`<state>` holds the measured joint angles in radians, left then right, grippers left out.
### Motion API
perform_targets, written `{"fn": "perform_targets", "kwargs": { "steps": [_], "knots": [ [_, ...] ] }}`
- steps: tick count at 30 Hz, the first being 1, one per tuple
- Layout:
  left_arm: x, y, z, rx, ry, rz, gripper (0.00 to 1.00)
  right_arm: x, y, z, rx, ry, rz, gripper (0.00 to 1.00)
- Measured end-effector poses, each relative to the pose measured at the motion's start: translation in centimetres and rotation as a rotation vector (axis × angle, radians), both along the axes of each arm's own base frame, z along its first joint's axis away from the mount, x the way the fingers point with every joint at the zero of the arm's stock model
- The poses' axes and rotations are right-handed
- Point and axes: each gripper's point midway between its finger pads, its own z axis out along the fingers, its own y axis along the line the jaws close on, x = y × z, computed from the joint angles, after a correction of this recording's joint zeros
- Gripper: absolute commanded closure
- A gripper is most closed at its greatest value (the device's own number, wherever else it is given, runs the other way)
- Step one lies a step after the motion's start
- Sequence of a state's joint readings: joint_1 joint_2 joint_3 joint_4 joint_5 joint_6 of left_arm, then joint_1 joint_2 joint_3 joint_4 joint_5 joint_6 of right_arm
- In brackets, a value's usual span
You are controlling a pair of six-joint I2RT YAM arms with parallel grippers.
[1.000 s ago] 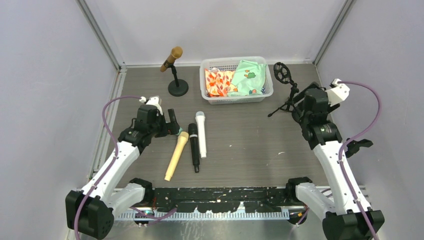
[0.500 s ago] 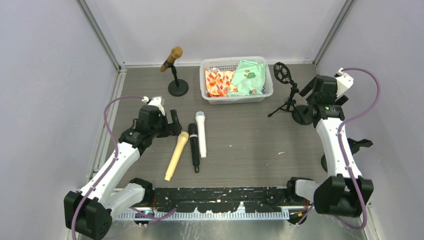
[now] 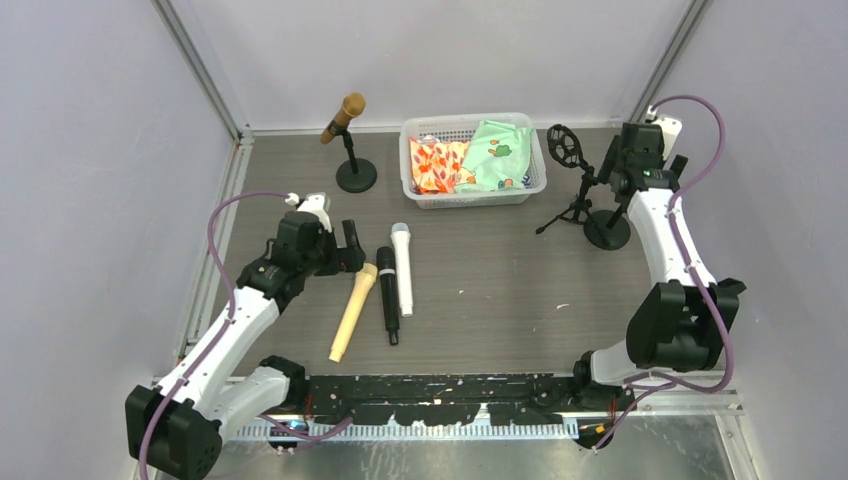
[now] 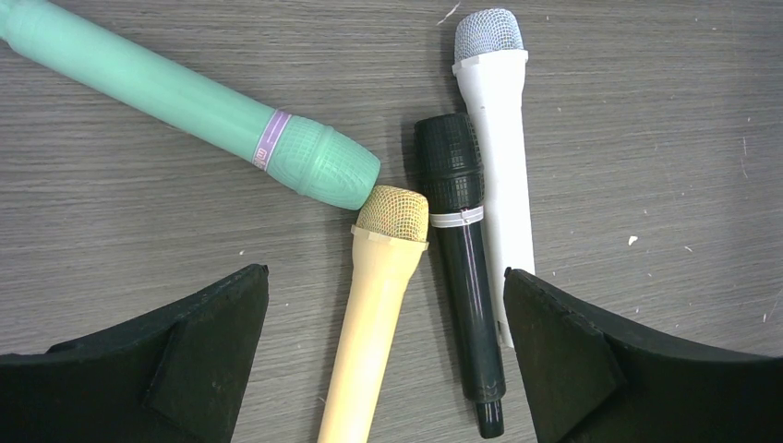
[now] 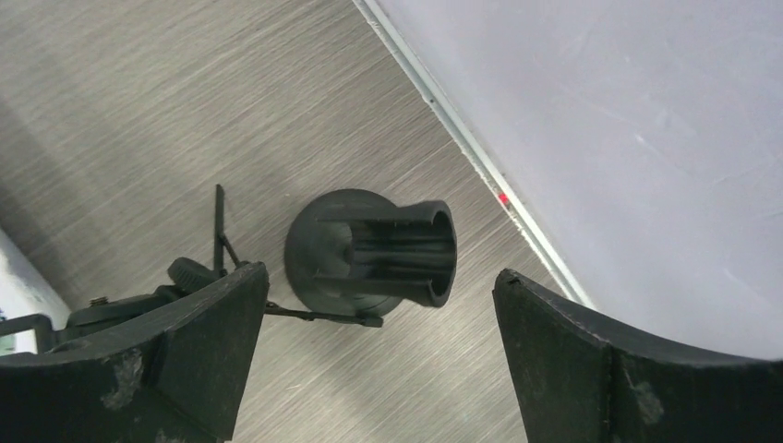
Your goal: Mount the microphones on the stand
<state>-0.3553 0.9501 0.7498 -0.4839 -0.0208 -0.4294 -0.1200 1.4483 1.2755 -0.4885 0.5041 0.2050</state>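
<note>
Grey table (image 3: 500,290), five microphones (image 4: 462,268), four stands (image 3: 356,178)

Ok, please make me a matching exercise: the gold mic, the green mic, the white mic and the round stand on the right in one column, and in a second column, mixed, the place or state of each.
Things
1. gold mic
2. green mic
3. white mic
4. right round stand

Place or state
A. lies alongside the black mic
B. holds no mic
C. clipped in the left stand, tilted
D. lies slanted, head by the yellow mic's head

Pairs: 1-C, 2-D, 3-A, 4-B
</note>
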Motion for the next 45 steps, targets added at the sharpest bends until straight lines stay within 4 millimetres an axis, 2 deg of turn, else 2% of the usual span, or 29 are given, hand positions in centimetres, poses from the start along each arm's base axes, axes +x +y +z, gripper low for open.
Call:
{"fn": "perform_targets", "kwargs": {
  "steps": [9,14,20,23,25,36,45],
  "knots": [
    [-0.1,-0.1,0.1,-0.001,-0.005,-0.005,0.0,0.3,-0.9,-0.7,-0.075,0.133,0.04,0.19],
    [-0.1,-0.1,0.1,0.0,-0.005,-0.005,0.0,0.8,-1.1,-1.4,-0.093,0.183,0.059,0.32],
    [-0.1,-0.1,0.2,0.004,-0.008,-0.009,0.0,1.0,-1.4,-2.5,-0.115,0.238,0.067,0.38],
    [-0.1,0.0,0.2,0.006,-0.009,-0.011,0.0,1.3,-1.7,-2.8,-0.128,0.256,0.065,0.46],
    [-0.1,0.0,0.2,0.008,-0.009,-0.012,0.0,1.3,-2.1,-2.7,-0.148,0.269,0.057,0.52],
    [-0.1,0.0,0.4,0.006,-0.017,-0.013,0.0,1.3,-3.3,-2.4,-0.234,0.314,0.043,0.69],
    [-0.1,0.0,0.5,0.004,-0.023,-0.013,0.0,0.7,-5.6,-0.7,-0.384,0.373,-0.015,0.75]
  ]
}}
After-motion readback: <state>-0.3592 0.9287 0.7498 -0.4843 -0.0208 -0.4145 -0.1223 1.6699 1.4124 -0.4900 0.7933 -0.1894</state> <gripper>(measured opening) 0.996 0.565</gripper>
